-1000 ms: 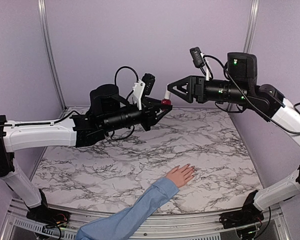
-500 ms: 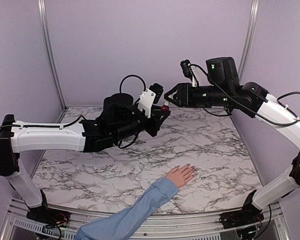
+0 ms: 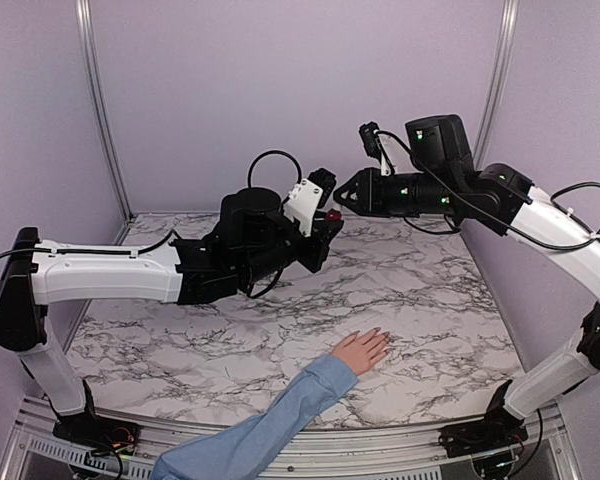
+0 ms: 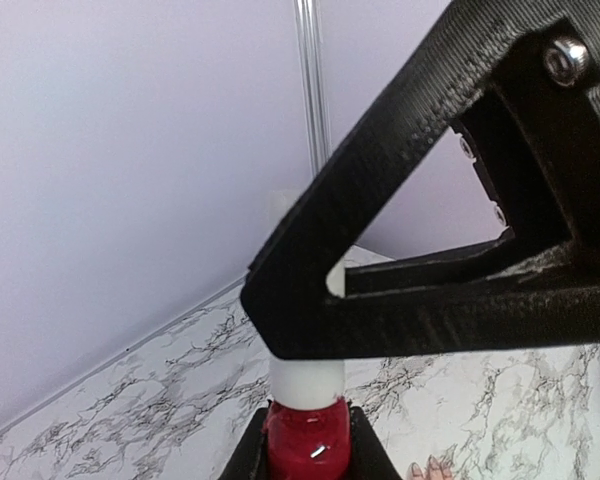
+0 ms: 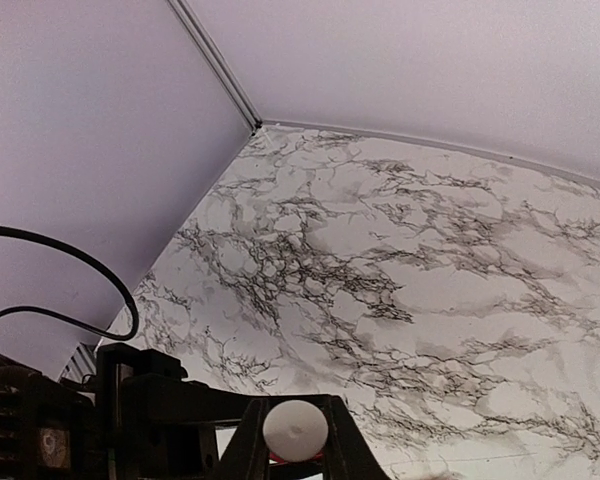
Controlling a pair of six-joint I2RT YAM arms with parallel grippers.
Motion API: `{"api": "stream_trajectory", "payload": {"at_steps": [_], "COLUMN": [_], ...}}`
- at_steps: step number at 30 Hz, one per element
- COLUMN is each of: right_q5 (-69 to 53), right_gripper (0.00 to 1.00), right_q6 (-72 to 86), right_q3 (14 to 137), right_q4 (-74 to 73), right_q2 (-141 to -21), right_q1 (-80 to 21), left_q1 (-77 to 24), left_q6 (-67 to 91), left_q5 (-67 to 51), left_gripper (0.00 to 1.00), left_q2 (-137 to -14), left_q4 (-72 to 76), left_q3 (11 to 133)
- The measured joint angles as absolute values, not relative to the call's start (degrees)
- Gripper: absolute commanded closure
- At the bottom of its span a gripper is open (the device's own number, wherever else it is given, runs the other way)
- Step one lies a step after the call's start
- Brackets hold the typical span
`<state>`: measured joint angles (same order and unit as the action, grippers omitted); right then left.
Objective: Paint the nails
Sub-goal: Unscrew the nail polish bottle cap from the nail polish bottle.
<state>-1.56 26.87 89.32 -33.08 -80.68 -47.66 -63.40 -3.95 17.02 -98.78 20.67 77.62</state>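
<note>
The small red bottle (image 4: pixel 308 445) is gripped by the left jaws. It is held high in the air, in the middle of the top view, well above the tabletop (image 3: pixel 430 290). The white cap (image 5: pixel 295 429) on the bottle is pinched by the right jaws, which are closed on it from the other side. The bottle is likely held tight at its bottom so that the cap can be twisted off and the brush pulled out.

The hand (image 3: pixel 362 350) with the blue sleeve (image 3: pixel 270 425) is laid flat on the tabletop, in the lower middle of the top view, well apart from both arms. The nails (image 3: pixel 381 336) are found at the fingertips there, but they are too small to be seen well. The hand is probably laid palm down so that the nails can be reached from above. It is judged that no painting is begun yet, since the bottle is not yet opened.
</note>
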Motion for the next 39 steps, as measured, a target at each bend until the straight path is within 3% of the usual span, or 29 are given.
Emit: {"api": "stream_trajectory", "payload": {"at_steps": [7,25,39], "right_q5": [-2.3,-25.1,-40.0], "right_gripper": [1.0,1.0,0.98], "right_q6": [24.9,8.9,2.3], "right_q3": [89.3,87.8,87.4], "right_q4": [-32.9,-28.8,-23.9], "right_q2": [-80.6,-74.3,-71.0], "right_q1": [-47.4,-45.6,-45.5], "left_q1": [-62.8,-55.3,-55.5], "left_q6": [-4.4,5.5,14.1], "left_q5": [14.7,-28.9,-46.8], "left_gripper": [1.0,1.0,1.0], "left_q2": [-98.6,-92.9,-93.5], "left_q4": [20.4,26.4,29.5], "left_q3": [77.7,74.9,79.9]}}
